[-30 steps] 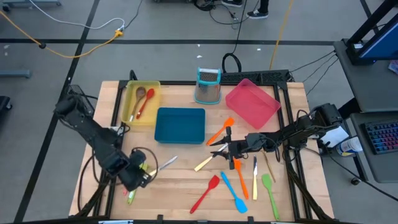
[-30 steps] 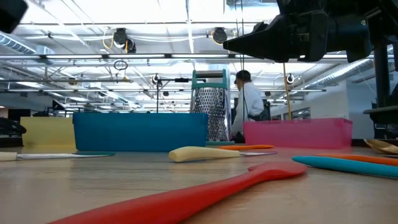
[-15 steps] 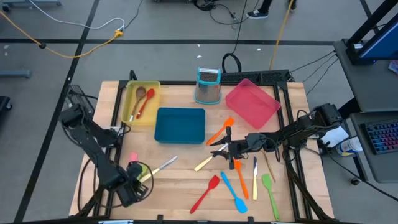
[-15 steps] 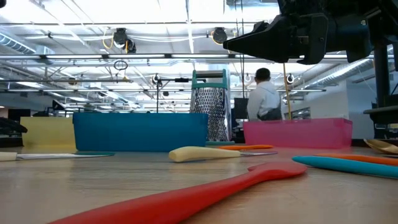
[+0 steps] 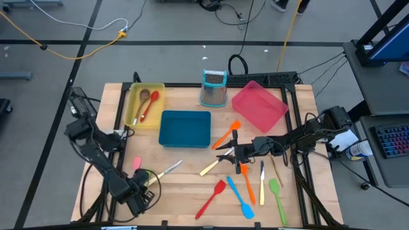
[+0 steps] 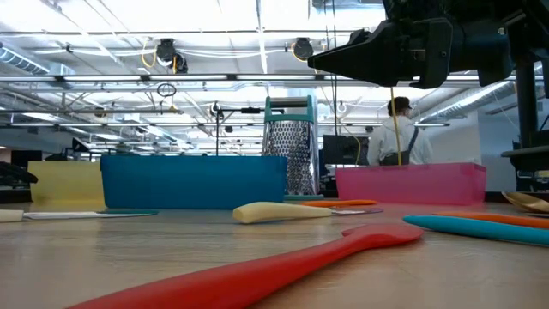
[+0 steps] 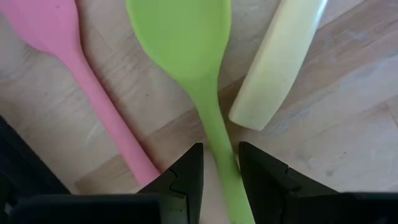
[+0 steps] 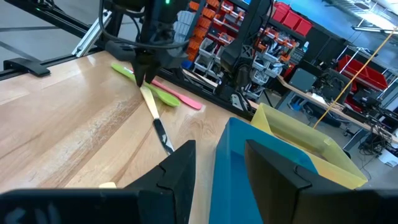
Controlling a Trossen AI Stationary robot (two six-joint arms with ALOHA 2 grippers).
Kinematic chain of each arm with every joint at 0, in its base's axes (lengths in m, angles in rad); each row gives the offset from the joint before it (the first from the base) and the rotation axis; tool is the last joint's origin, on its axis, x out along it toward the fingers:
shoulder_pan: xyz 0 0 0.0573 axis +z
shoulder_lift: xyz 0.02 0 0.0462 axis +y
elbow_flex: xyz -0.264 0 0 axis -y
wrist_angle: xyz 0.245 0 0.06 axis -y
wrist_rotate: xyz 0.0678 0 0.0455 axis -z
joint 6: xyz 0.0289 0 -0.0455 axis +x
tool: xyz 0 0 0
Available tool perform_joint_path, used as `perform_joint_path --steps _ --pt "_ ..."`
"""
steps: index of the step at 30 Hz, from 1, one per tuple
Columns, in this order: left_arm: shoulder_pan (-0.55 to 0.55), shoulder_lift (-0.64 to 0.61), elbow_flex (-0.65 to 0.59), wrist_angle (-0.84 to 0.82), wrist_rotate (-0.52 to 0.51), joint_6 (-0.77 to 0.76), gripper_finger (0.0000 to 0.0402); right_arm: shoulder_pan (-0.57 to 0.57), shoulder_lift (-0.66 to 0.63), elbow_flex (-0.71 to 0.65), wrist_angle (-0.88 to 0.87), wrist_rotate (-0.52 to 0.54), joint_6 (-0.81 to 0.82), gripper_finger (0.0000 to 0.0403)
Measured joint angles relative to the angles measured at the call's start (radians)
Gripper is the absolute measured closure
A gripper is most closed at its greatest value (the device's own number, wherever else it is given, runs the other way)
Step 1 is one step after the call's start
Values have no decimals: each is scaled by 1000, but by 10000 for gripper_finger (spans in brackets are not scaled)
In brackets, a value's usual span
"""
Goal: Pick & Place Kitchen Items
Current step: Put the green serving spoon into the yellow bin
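My left gripper (image 7: pixel 221 171) points straight down near the table's front left corner (image 5: pixel 138 193). It is open, with one finger on each side of the handle of a light green spoon (image 7: pixel 186 50). The spoon lies flat on the wood. A pink spatula (image 7: pixel 68 56) lies on one side of it and a cream knife handle (image 7: pixel 280 62) on the other. The right wrist view shows the same gripper (image 8: pixel 142 79) standing over the green spoon (image 8: pixel 163 94). My right gripper (image 5: pixel 222 153) hovers level and open above the utensils at mid-table, with nothing between its fingers (image 8: pixel 221 168).
A yellow tray (image 5: pixel 153 115) holds a wooden and a red spoon. A blue tray (image 5: pixel 185 128), a pink tray (image 5: pixel 259 105) and a metal grater (image 5: pixel 214 87) stand farther back. Red (image 5: pixel 211 198), blue (image 5: pixel 239 198) and orange (image 5: pixel 247 185) spatulas, knives and a green spoon (image 5: pixel 277 195) lie at the front right.
My left gripper has come down and moved toward the table's near edge. It has tipped to point straight down over the green spoon's handle. The pink spatula, which it covered before, now shows. My right arm has kept still.
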Motion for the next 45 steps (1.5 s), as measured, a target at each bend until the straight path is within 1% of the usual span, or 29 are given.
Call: perform_joint_path --steps 7,10,12,16,17,22,25,28,32,36,39,42,45 --pt "0 1 0 -2 -2 1 293 0 0 0 0 0 0 273" --pt "0 1 0 0 -4 28 297 0 0 0 0 0 0 273" --pt "0 1 0 0 -5 42 311 0 0 0 0 0 0 273" --pt "0 1 1 -7 -6 49 363 0 0 0 0 0 0 273" --pt "0 1 1 -13 -5 49 370 0 0 0 0 0 0 273" --pt "0 3 -1 -95 -8 38 370 0 0 0 0 0 0 273" --pt "1 3 -1 -121 -10 40 357 0 0 0 0 -1 0 273" --pt "11 2 -1 -139 -58 39 353 0 0 0 0 -1 0 273" --pt "40 2 -1 -148 -142 45 363 0 0 0 0 -1 0 273" --pt "87 -9 -1 -198 -173 47 365 0 0 0 0 -2 0 273" --pt "124 -30 -1 -245 -203 96 352 0 0 0 0 -2 0 273" --pt "162 -66 -1 -293 -278 134 347 0 0 0 1 -2 1 273" --pt "204 -114 -1 -341 -359 175 355 0 0 0 1 -2 1 273"
